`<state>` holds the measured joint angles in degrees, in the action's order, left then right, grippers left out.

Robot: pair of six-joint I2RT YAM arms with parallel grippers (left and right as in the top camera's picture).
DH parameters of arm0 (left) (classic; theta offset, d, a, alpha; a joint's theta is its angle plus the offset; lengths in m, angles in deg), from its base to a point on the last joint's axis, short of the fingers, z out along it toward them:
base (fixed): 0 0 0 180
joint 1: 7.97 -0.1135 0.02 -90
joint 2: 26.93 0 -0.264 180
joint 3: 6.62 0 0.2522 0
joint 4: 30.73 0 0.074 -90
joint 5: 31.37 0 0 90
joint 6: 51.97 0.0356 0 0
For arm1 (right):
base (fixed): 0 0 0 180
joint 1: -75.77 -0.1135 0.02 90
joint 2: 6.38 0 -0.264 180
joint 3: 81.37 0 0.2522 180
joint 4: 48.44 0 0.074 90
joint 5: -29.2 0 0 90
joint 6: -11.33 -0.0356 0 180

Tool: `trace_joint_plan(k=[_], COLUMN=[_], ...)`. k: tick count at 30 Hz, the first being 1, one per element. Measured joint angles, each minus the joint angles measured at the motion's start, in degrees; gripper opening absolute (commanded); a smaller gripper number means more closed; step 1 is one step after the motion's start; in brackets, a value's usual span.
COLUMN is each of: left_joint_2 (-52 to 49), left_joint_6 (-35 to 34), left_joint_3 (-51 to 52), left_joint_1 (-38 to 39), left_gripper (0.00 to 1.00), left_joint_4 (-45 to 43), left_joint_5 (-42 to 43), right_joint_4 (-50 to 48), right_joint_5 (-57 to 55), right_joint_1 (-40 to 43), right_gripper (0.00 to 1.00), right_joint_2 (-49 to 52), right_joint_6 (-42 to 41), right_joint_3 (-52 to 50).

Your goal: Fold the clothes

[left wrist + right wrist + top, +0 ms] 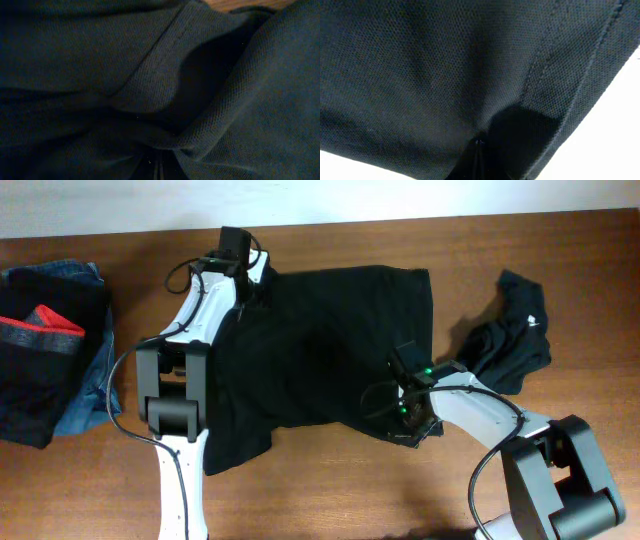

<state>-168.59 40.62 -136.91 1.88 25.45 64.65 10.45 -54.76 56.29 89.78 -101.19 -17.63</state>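
Observation:
A large black shirt [330,350] lies spread across the middle of the table. My left gripper [243,283] is shut on its far left corner. In the left wrist view, bunched black fabric [150,85] fills the frame and pinches in at the jaws [159,170]. My right gripper [405,418] is shut on the shirt's near right hem. The right wrist view shows the stitched hem [540,75] held at the closed fingertips [479,147]. A second black garment [515,340] with a small white mark lies crumpled at the right.
A pile at the far left holds a blue denim garment [88,375] and a black piece with red and grey stripes [42,330]. Bare wooden table [330,490] shows in front of the shirt. The arm bases stand at the near edge.

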Motion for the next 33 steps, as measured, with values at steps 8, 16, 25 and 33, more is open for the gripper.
trace_joint_plan(k=[8, 16, 25, 33], left_joint_2=[-1.1, -1.3, -1.4, -1.5], left_joint_6=[0.0, 0.0, 0.0, 0.0], left_joint_3=[-1.2, -1.5, -1.5, -1.5], left_joint_1=[0.0, -0.8, -2.3, -2.4], left_gripper=[0.01, 0.01, 0.01, 0.01], left_joint_4=[-1.0, -1.3, -1.4, -1.4], left_joint_5=[-0.2, 1.1, 2.5, 2.6], right_joint_4=[1.7, 3.5, 5.0, 5.5], right_joint_5=[1.8, 2.5, 2.2, 1.9], right_joint_1=[3.4, 8.1, 11.9, 16.3], right_gripper=[0.04, 0.04, 0.04, 0.04], right_joint_2=[0.0, 0.0, 0.0, 0.0], right_joint_6=[-1.3, -1.3, -1.3, 0.2], right_joint_3=[-0.3, -0.6, -0.7, -0.9])
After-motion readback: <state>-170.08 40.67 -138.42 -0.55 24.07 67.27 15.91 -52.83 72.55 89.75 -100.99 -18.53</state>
